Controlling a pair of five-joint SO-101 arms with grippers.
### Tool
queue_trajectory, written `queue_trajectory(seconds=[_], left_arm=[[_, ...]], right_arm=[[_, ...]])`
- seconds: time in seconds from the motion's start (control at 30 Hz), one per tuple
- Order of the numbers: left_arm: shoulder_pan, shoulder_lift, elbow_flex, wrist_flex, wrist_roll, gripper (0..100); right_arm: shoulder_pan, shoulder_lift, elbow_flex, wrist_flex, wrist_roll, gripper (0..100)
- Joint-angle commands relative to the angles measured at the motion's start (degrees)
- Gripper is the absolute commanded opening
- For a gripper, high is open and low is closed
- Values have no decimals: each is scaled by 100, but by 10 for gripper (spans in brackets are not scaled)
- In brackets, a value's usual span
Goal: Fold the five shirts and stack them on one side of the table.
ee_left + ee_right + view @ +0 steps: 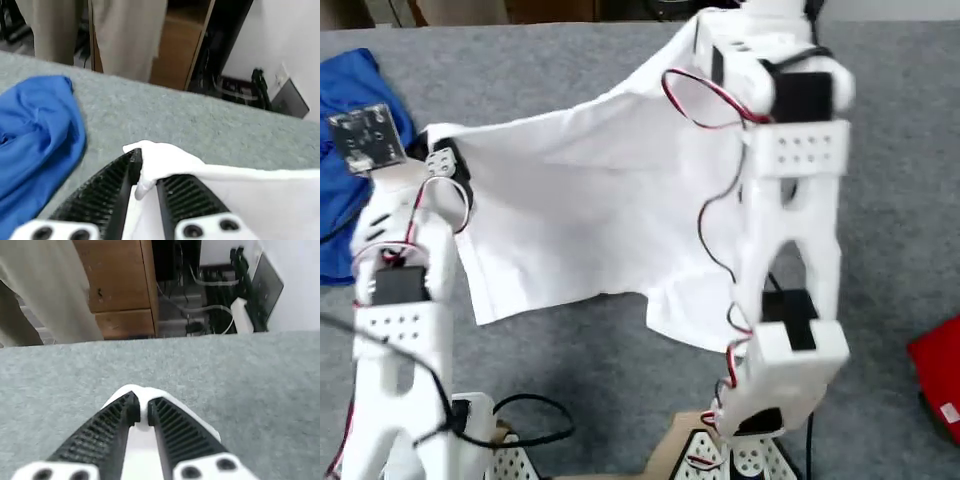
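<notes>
So I've got both claws on the big white cotton shirt [590, 200], which is spread across the middle of the grey felt tabletop [890, 150]. My left claw [146, 170] is clamped down on a bunched corner of it, on the side near the crumpled blue shirt [35, 130]. My right claw [142, 407] is pinched nearly closed on a thin edge at the far side of the cloth.

The stuff looks super light and floppy, zero stiffness, so I reckon it'll sag and drape anywhere I'm not holding it. Thin fabric could also slip out of a shallow pinch, the right one especially, since there's barely any cloth between the pads. Corners and hems seem like the best spots to grab, two at once, so the edge between them pulls taut for a clean fold.

There's also a flat red thing [938, 375] at the tabletop's edge, well apart from the shirt.
</notes>
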Motion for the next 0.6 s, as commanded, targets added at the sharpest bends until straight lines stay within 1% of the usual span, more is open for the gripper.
queue_trajectory(seconds=[0.0, 0.07, 0.2, 0.27, 0.33, 0.4, 0.47, 0.57], left_arm=[[-88, 998, -18, -1398, 0, 18], [-97, 1842, -466, -1468, 0, 18], [-176, 3512, -1837, -1442, 9, 18], [-202, 4215, -2532, -1248, 9, 18], [-202, 4752, -3218, -721, 9, 18], [-185, 5147, -3833, -9, 9, 18], [-167, 5420, -4281, 774, 0, 18], [-167, 5560, -4721, 1829, -35, 18]], right_arm=[[75, 365, 48, -826, 18, 5], [154, 576, 48, -1108, 18, 5], [259, 822, 48, -1477, 18, 5], [295, 919, 40, -1530, 18, 5], [303, 980, 40, -1521, 18, 5], [295, 1024, 57, -1495, 18, 5], [286, 1024, 84, -1442, 18, 5], [215, 998, 57, -1090, 44, 5]])
